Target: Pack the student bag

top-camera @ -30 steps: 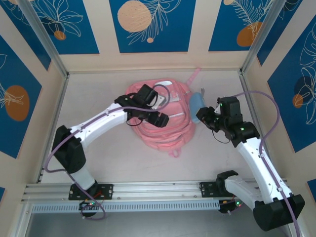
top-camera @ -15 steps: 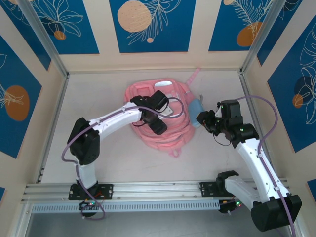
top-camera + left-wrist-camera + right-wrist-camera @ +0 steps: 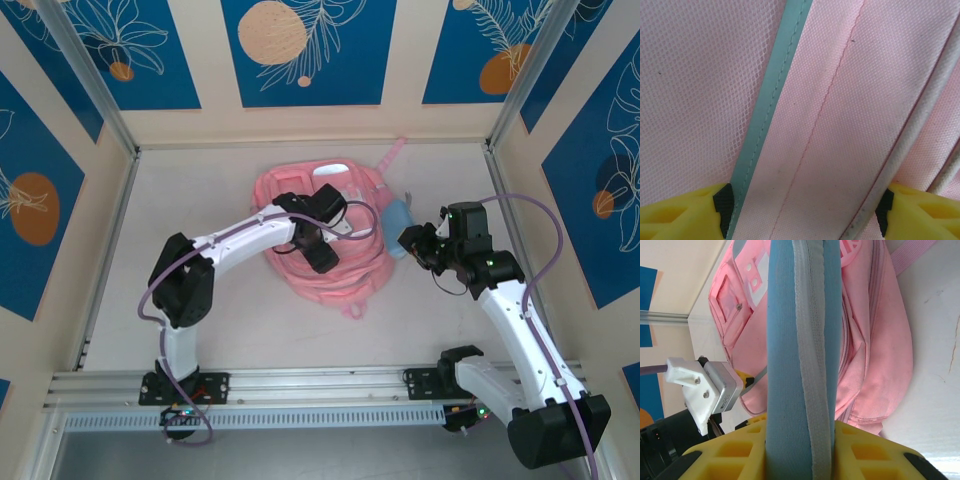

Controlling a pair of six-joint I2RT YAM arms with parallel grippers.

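Note:
The student bag (image 3: 340,262), soft and pink, lies in the middle of the table. My left gripper (image 3: 320,257) presses down on its top. In the left wrist view its jaws (image 3: 805,212) stand wide apart, straddling a pink band (image 3: 840,115) with a teal edge (image 3: 767,95); the black pads (image 3: 723,204) sit at the band's sides. My right gripper (image 3: 412,241) hovers just right of the bag, shut on a light blue pouch (image 3: 790,350) with a pale zip strip. The pouch stands upright between the yellow fingers (image 3: 865,450), with the bag (image 3: 875,340) behind it.
A pink strap (image 3: 393,152) trails from the bag toward the back wall. Panel walls close in the table on three sides, and a metal rail (image 3: 300,385) runs along the near edge. Bare tabletop (image 3: 190,200) lies left of the bag.
The left arm has folded in, and its gripper has shifted slightly toward the bag's near side. The right gripper with the pouch has barely moved.

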